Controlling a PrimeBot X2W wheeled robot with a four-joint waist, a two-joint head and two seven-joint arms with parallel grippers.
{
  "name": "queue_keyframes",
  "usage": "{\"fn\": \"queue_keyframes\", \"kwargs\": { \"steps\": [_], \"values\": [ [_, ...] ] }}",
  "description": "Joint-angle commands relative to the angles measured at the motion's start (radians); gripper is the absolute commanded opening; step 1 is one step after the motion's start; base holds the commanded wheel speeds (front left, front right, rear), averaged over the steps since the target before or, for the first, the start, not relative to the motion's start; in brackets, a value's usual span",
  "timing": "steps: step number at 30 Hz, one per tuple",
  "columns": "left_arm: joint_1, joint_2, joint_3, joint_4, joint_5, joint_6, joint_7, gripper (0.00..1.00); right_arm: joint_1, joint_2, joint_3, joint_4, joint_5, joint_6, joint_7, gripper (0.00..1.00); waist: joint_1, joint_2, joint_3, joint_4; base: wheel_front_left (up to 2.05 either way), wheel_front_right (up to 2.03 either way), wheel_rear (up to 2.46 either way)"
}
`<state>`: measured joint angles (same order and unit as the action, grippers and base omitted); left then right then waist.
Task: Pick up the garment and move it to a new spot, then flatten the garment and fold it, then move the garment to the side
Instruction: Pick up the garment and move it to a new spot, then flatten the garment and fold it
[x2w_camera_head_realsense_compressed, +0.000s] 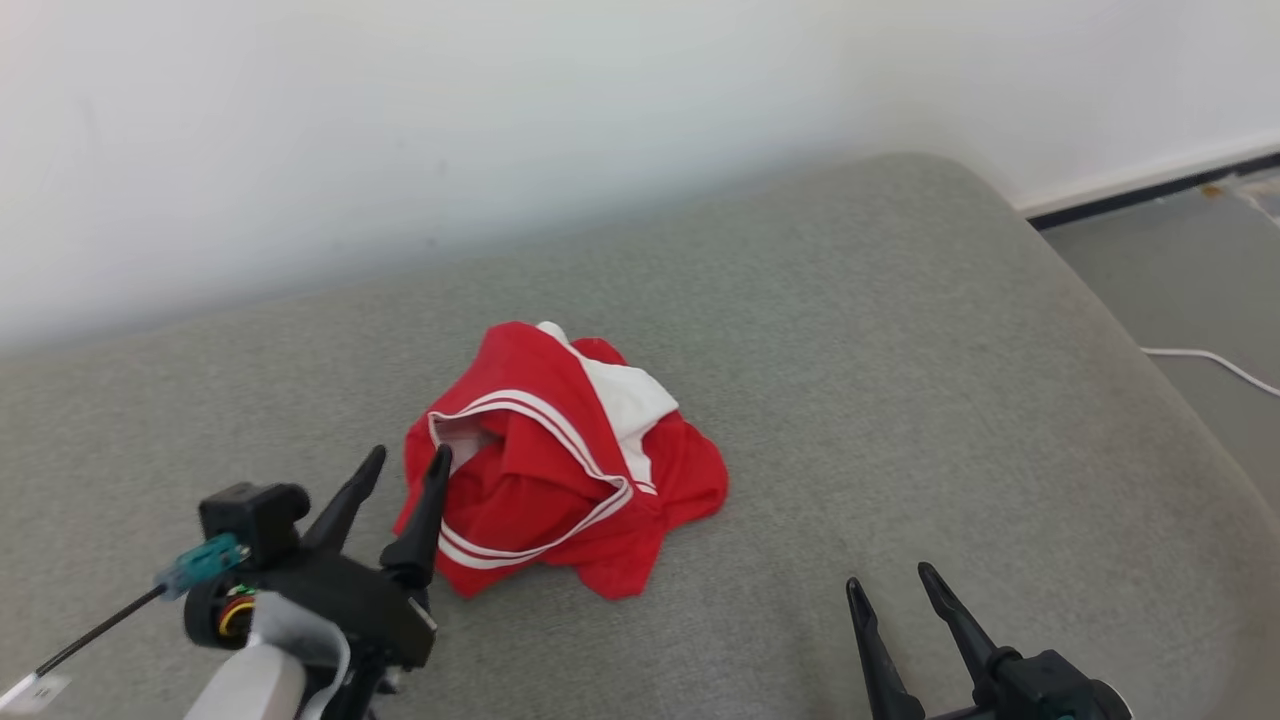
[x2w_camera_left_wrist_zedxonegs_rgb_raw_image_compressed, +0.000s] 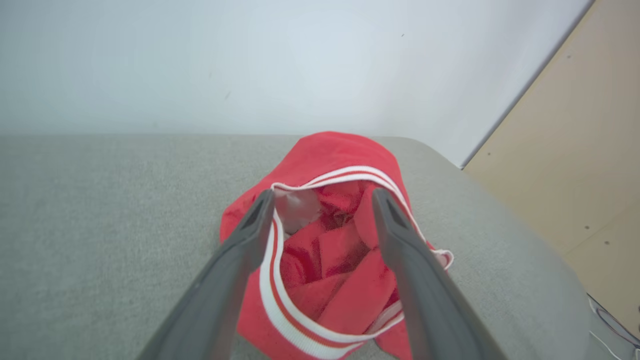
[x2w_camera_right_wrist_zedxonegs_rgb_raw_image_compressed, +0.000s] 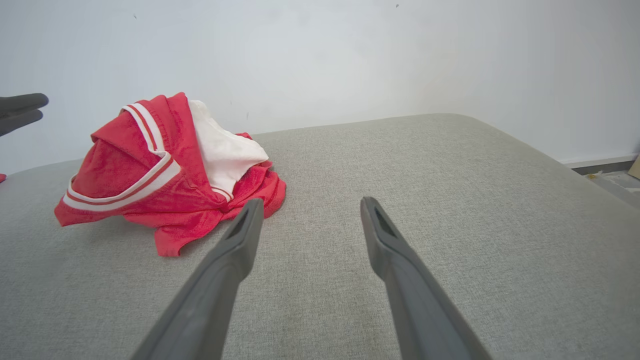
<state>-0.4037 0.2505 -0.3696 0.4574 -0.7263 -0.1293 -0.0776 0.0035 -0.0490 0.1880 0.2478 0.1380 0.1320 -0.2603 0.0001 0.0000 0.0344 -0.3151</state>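
Grey fabric cushion (x2w_camera_head_realsense_compressed: 900, 350) against white wall (x2w_camera_head_realsense_compressed: 500, 100), with crumpled red-and-white striped-hem cloth garment (x2w_camera_head_realsense_compressed: 560, 470) heaped near its middle. Left claw (x2w_camera_head_realsense_compressed: 410, 455) spread wide at garment's left edge, clamping nothing. Right claw (x2w_camera_head_realsense_compressed: 888, 577) wide too, empty, over bare cushion, apart from garment.

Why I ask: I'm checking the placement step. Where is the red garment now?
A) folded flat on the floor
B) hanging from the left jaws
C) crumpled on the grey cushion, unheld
C: the red garment lies in a crumpled heap on the grey cushion, while the left gripper and right gripper both stand with jaws apart, clamping nothing.
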Motion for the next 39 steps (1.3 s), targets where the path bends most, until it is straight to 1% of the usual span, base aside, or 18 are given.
{"fn": "queue_keyframes", "kwargs": {
  "steps": [1,2,3,4,6,7,9,11,13,15,18,21,24,27,28,33,39],
  "values": [
    [0.031,0.022,-0.006,-0.027,-0.005,-0.001,-0.021,1.0,0.009,-0.002,-0.009,0.0,-0.01,-0.002,-0.002,1.0,-0.0001,0.0,-0.04,0.064,0.0,0.0,0.0],
    [0.046,0.046,-0.007,-0.048,-0.005,-0.001,-0.037,1.0,0.012,-0.002,-0.008,0.001,-0.015,-0.002,-0.002,1.0,-0.0001,0.0,-0.045,0.075,0.0,0.0,0.0],
    [0.079,0.074,-0.011,-0.083,0.013,-0.001,-0.078,1.0,0.018,-0.002,-0.014,0.005,-0.021,-0.002,-0.002,1.0,-0.0001,0.0,-0.055,0.101,0.0,0.0,0.0],
    [0.099,0.086,-0.014,-0.097,0.03,0.001,-0.1,1.0,0.021,-0.002,-0.016,0.007,-0.025,-0.002,-0.002,1.0,-0.0001,0.0,-0.06,0.113,0.0,0.0,0.0],
    [0.139,0.101,-0.005,-0.124,0.058,0.024,-0.143,1.0,0.026,-0.002,-0.022,0.008,-0.029,-0.002,-0.003,1.0,-0.0001,0.0,-0.068,0.133,0.0,0.0,0.0],
    [0.159,0.103,0.005,-0.138,0.077,0.043,-0.16,1.0,0.03,-0.002,-0.028,0.009,-0.034,-0.002,-0.003,1.0,-0.0001,0.0,-0.072,0.144,0.0,0.0,0.0],
    [0.211,0.091,0.03,-0.177,0.117,0.087,-0.181,1.0,0.038,-0.002,-0.041,0.01,-0.038,-0.002,-0.003,1.0,-0.0001,0.0,-0.079,0.163,0.0,0.0,0.0],
    [0.261,0.086,0.07,-0.235,0.185,0.122,-0.188,1.0,0.047,-0.002,-0.053,0.01,-0.046,-0.002,-0.003,1.0,-0.0001,0.0,-0.085,0.18,0.0,0.0,0.0],
    [0.33,0.054,0.132,-0.306,0.244,0.153,-0.188,1.0,0.055,-0.002,-0.066,0.01,-0.054,-0.002,-0.003,1.0,-0.0001,0.0,-0.091,0.194,0.0,0.0,0.0],
    [0.407,0.017,0.186,-0.375,0.307,0.166,-0.188,1.0,0.066,-0.002,-0.08,0.012,-0.061,-0.002,-0.004,1.0,-0.0001,0.0,-0.097,0.206,0.0,0.0,0.0],
    [0.5,-0.041,0.263,-0.442,0.363,0.155,-0.188,1.0,0.081,-0.002,-0.103,0.011,-0.073,-0.002,-0.003,1.0,-0.0001,0.0,-0.105,0.217,0.0,0.0,0.0],
    [0.581,-0.102,0.334,-0.468,0.402,0.125,-0.188,1.0,0.093,-0.002,-0.12,0.011,-0.086,-0.002,-0.001,1.0,-0.0001,0.0,-0.111,0.223,0.0,0.0,0.0],
    [0.643,-0.139,0.397,-0.475,0.429,0.094,-0.188,1.0,0.101,-0.002,-0.13,0.014,-0.098,-0.003,-0.001,1.0,-0.0001,0.0,-0.116,0.222,0.0,0.0,0.0],
    [0.689,-0.162,0.454,-0.46,0.456,0.064,-0.188,1.0,0.104,-0.002,-0.124,0.019,-0.12,-0.003,-0.002,1.0,-0.0001,0.0,-0.118,0.223,0.0,0.0,0.0],
    [0.689,-0.162,0.454,-0.46,0.456,0.064,-0.188,1.0,0.104,-0.002,-0.124,0.019,-0.12,-0.003,-0.002,1.0,-0.0001,0.0,-0.118,0.223,0.0,0.0,0.0],
    [0.722,-0.18,0.506,-0.423,0.496,0.023,-0.188,1.0,0.118,-0.002,-0.113,0.032,-0.123,-0.003,-0.004,1.0,-0.0001,0.0,-0.12,0.234,0.0,0.0,0.0],
    [0.737,-0.192,0.538,-0.407,0.507,0.004,-0.188,1.0,0.121,-0.002,-0.102,0.047,-0.124,-0.003,-0.004,1.0,-0.0001,0.0,-0.124,0.244,0.0,0.0,0.0]
  ]
}}
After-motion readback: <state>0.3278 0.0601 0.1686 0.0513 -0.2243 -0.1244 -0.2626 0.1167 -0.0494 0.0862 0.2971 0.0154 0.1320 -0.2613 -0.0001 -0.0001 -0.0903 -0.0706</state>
